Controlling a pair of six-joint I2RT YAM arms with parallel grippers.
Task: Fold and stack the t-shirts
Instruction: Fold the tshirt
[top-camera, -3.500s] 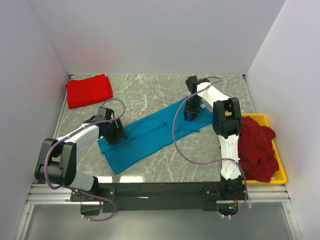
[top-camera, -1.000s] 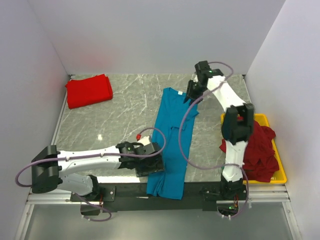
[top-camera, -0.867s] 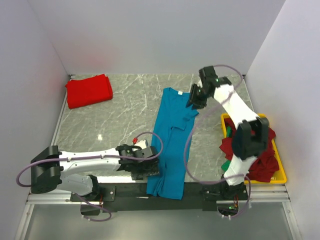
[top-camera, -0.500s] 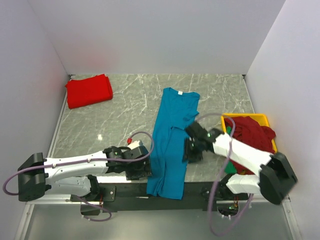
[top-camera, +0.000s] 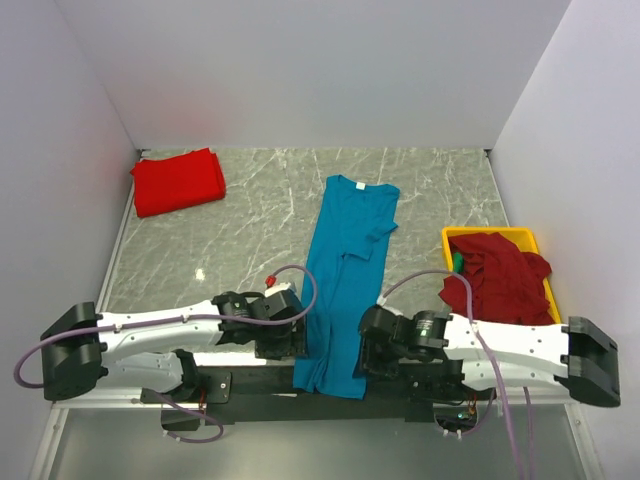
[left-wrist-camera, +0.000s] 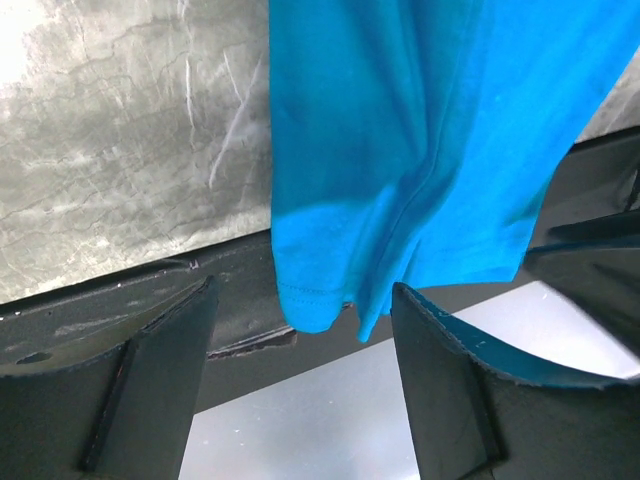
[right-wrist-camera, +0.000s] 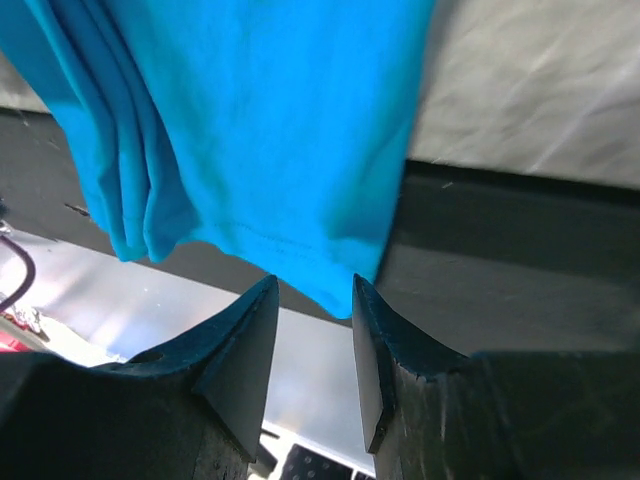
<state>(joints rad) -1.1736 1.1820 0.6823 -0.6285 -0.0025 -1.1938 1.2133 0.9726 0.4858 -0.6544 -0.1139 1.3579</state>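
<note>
A teal-blue t-shirt lies lengthwise down the table, collar at the back, its hem hanging over the near edge. My left gripper is low at the hem's left side, jaws open; in the left wrist view the hem hangs ahead of my left gripper. My right gripper is at the hem's right side. In the right wrist view the hem's corner hangs at the tips of my right gripper, whose jaws stand a little apart, not pinching it. A folded red t-shirt lies back left.
A yellow tray at the right holds crumpled maroon t-shirts with a bit of green cloth showing. White walls close in the left, back and right. The black mounting rail runs along the near edge under the hem.
My right arm has swung from the shirt's right sleeve down to the near edge beside the hem. My left gripper has shifted slightly by the hem's left side. The teal shirt has been turned from diagonal to lengthwise.
</note>
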